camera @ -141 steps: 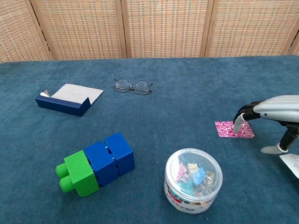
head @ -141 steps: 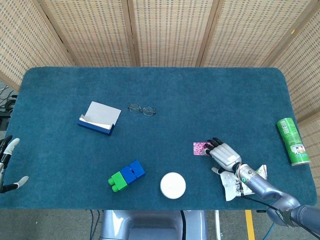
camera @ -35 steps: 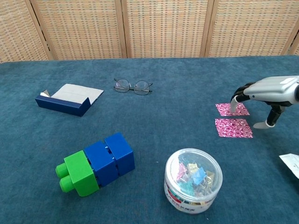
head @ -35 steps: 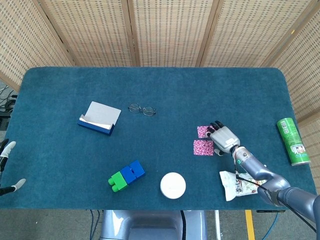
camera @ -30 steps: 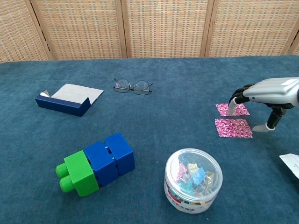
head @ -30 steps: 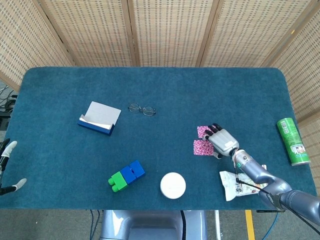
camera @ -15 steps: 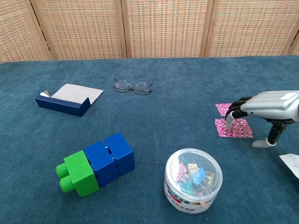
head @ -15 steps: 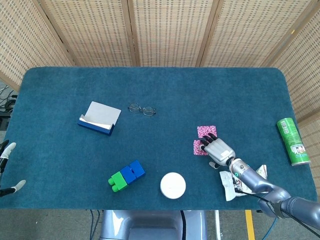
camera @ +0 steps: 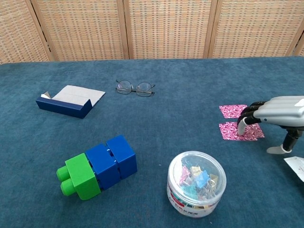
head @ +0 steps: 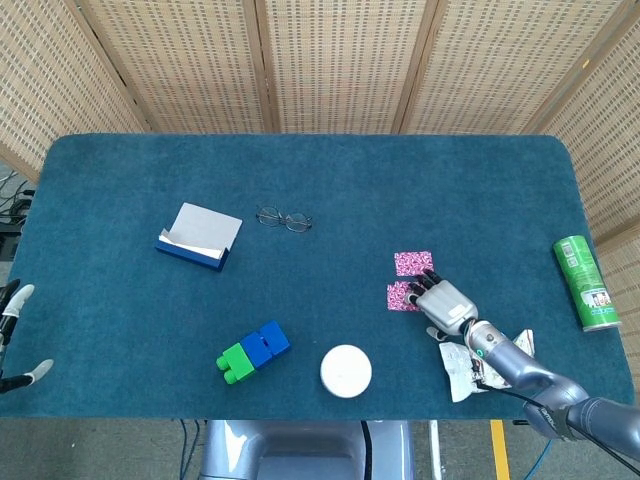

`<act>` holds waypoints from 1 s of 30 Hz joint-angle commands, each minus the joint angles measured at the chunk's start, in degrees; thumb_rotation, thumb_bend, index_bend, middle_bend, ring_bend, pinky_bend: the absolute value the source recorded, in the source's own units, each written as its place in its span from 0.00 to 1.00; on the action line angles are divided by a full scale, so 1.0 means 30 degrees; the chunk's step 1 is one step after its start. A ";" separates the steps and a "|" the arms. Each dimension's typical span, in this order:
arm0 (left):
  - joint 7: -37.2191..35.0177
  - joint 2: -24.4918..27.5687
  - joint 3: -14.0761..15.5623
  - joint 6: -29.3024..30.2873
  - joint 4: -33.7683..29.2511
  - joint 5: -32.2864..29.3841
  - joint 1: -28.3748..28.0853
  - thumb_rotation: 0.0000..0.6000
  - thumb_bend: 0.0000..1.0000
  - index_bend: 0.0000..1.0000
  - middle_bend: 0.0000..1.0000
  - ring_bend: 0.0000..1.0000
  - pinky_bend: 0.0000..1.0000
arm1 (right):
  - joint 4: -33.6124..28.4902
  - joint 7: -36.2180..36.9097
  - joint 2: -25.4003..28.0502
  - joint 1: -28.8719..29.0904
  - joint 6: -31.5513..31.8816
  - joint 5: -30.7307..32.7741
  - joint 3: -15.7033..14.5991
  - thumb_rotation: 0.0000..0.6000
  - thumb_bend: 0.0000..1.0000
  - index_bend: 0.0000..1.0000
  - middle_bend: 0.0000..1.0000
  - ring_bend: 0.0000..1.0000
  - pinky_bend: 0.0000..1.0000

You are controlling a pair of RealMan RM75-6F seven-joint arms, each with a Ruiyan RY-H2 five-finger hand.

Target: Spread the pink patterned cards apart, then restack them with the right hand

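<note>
While three pink patterned cards (head: pixel 413 263) lie on the bench (head: pixel 330 170), two of them overlapping, the right hand (head: pixel 446 306) rests curled fingers (camera: pixel 242 126) on the nearer pair (camera: pixel 232 131), grasping nothing. The left hand (head: pixel 12 340), at nine o'clock off the bench edge, shows its fingers spread and released.

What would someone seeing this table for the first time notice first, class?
The eye goes to the three pink patterned cards, two of them overlapping, near the right side of the blue table, with the right hand resting its fingertips on the nearer pair. Next come the green and blue toy block at front left and the clear tub of clips in front.
</note>
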 commanded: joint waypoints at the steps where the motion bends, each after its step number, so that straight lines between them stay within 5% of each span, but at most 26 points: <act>1: 0.0041 -0.0007 -0.0015 -0.0008 -0.0037 0.0034 -0.0029 1.00 0.06 0.00 0.00 0.00 0.00 | -0.0168 -0.0140 0.0268 -0.0156 0.0022 0.0071 -0.0135 1.00 0.37 0.25 0.18 0.00 0.00; 30: 0.0644 -0.0097 0.0005 -0.0138 -0.0513 0.0113 -0.0165 1.00 0.06 0.00 0.00 0.00 0.00 | -0.0859 0.0206 0.2108 -0.1149 0.0887 -0.0086 -0.0288 1.00 0.38 0.25 0.18 0.00 0.00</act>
